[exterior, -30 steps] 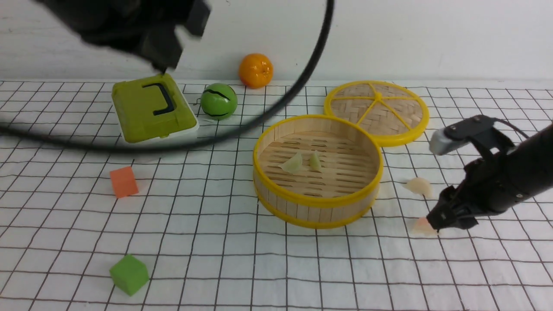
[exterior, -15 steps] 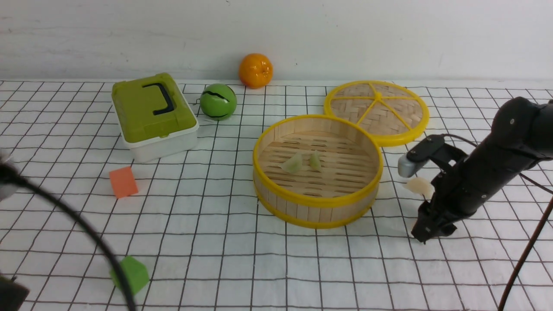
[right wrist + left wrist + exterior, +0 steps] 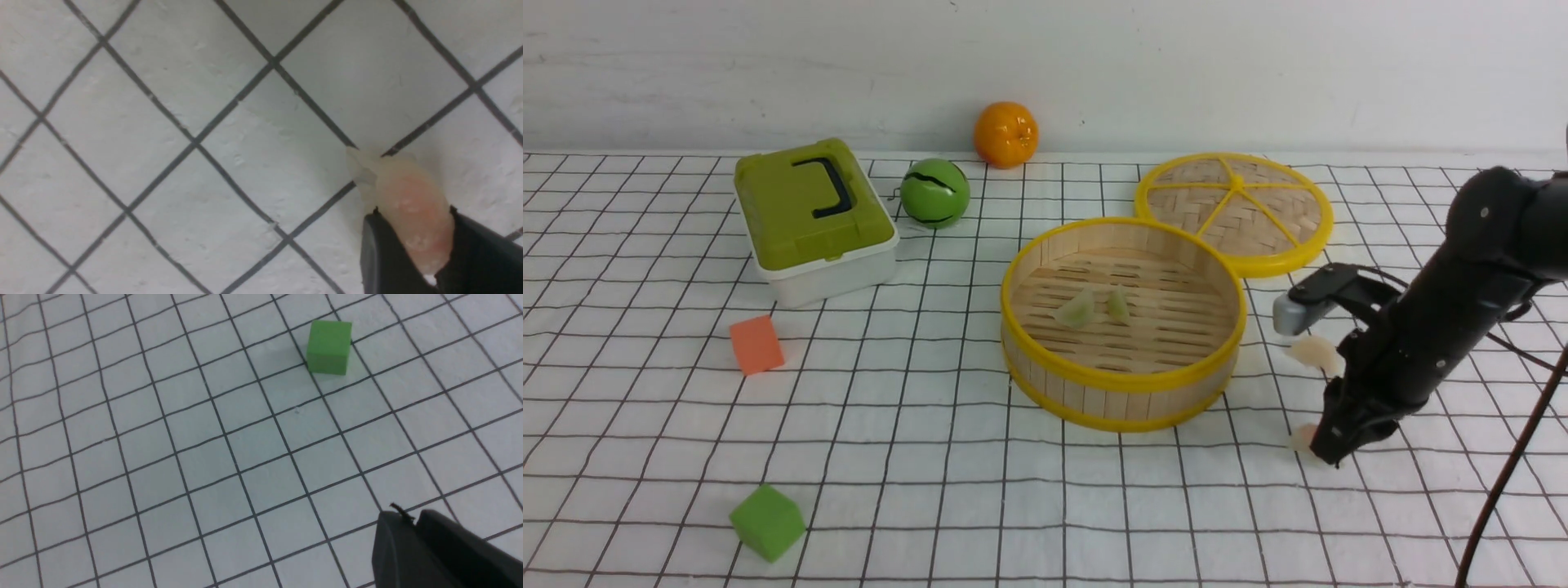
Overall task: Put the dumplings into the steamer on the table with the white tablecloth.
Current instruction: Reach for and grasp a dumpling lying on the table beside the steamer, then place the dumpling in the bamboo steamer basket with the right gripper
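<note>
The steamer [image 3: 1123,380] stands on the white tablecloth [image 3: 931,425] right of centre, with two pale green dumplings [image 3: 1078,309] [image 3: 1119,305] on its slatted floor. A pinkish-white dumpling [image 3: 1313,353] lies on the cloth just right of the steamer. My right gripper [image 3: 1327,449] points down at the cloth in front of it and is shut on the other pinkish dumpling [image 3: 1303,437]. The right wrist view shows that dumpling [image 3: 404,192] pinched between the gripper's [image 3: 412,212] two black fingers, low over the cloth. My left gripper [image 3: 412,518] is shut and empty, and is out of the front view.
A woven lid [image 3: 1235,208] lies behind the steamer. A green box [image 3: 813,216], a green ball [image 3: 935,192] and an orange [image 3: 1006,133] stand at the back. An orange cube [image 3: 756,344] and a green cube [image 3: 767,520] [image 3: 329,347] lie at the left.
My left arm and its cable have left the front view. My right arm has swung round and stands steeper over the front pinkish dumpling, which now shows at the fingertips.
</note>
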